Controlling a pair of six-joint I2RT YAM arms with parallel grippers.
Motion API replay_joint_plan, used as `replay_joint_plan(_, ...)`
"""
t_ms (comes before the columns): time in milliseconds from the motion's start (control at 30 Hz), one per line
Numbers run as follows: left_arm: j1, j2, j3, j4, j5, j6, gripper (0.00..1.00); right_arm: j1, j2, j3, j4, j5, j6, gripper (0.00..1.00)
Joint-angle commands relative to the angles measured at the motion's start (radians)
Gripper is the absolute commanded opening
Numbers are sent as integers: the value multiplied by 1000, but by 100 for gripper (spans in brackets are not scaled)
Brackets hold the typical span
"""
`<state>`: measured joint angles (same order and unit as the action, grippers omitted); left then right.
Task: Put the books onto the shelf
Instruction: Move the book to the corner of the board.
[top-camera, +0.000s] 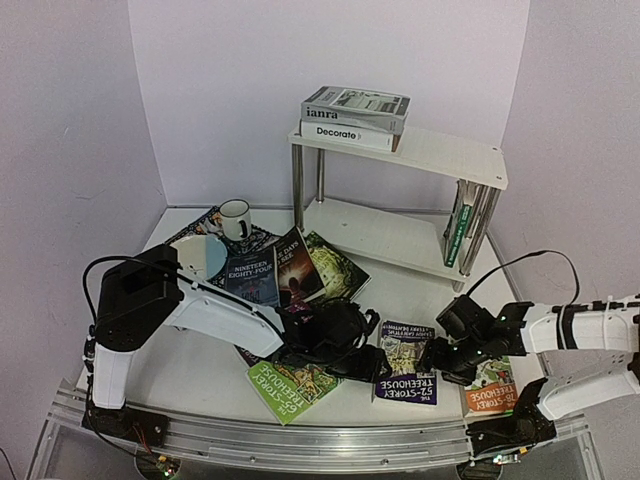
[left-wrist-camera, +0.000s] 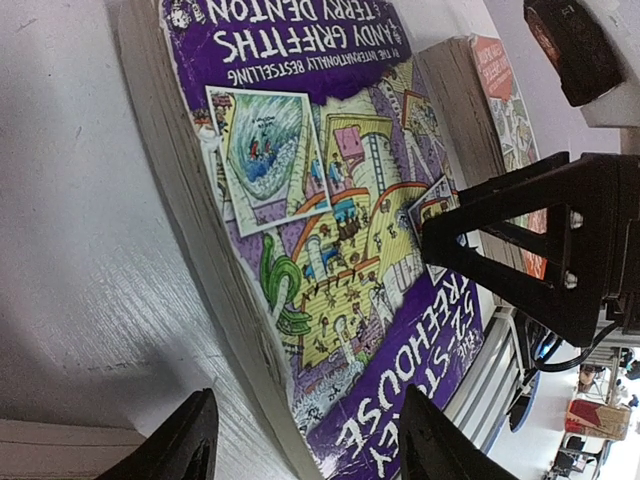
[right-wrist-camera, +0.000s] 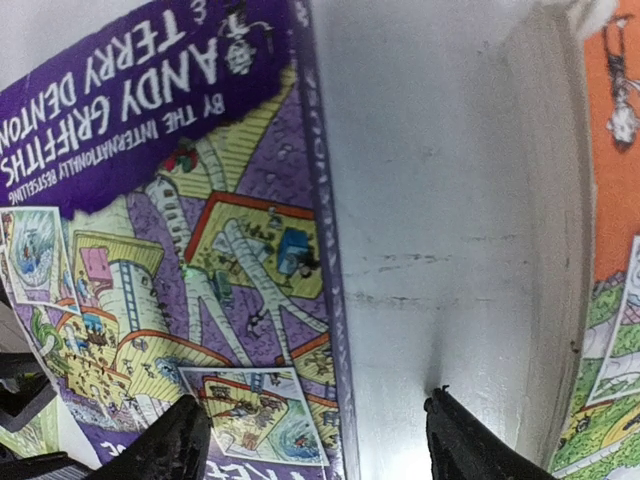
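Note:
A purple "52-Storey Treehouse" book (top-camera: 405, 362) lies flat near the table's front edge. My left gripper (top-camera: 375, 366) is at its left edge and stands open. In the left wrist view the gripper (left-wrist-camera: 315, 452) has one finger over the table and the other over the purple cover (left-wrist-camera: 330, 200). My right gripper (top-camera: 441, 358) is open at the book's right edge. It (right-wrist-camera: 320, 450) straddles the edge of the book (right-wrist-camera: 170, 250), with one finger over the cover and one over bare table. The shelf (top-camera: 440, 152) stands at the back with two books (top-camera: 355, 115) stacked on top.
A green Treehouse book (top-camera: 293, 386) lies left of the purple one and an orange one (top-camera: 490, 385) right of it. Dark novels (top-camera: 298, 268) fan out mid-table beside a mug (top-camera: 235, 218) and plate (top-camera: 200, 255) on a patterned placemat. A green book (top-camera: 460, 235) stands on the lower shelf board.

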<state>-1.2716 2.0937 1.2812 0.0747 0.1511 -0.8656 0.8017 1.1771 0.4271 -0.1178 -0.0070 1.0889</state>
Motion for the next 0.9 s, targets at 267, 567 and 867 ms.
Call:
replay_joint_plan(267, 25, 9, -10, 14, 33, -45, 59, 0, -56, -52, 73, -84, -15, 66)
replay_joint_plan(567, 29, 33, -8, 58, 73, -55, 55, 0, -55, -72, 153, -144, -16, 63)
replay_joint_plan(867, 52, -12, -46, 80, 67, -44, 12, 0, -62, -77, 168, -137, -24, 64)
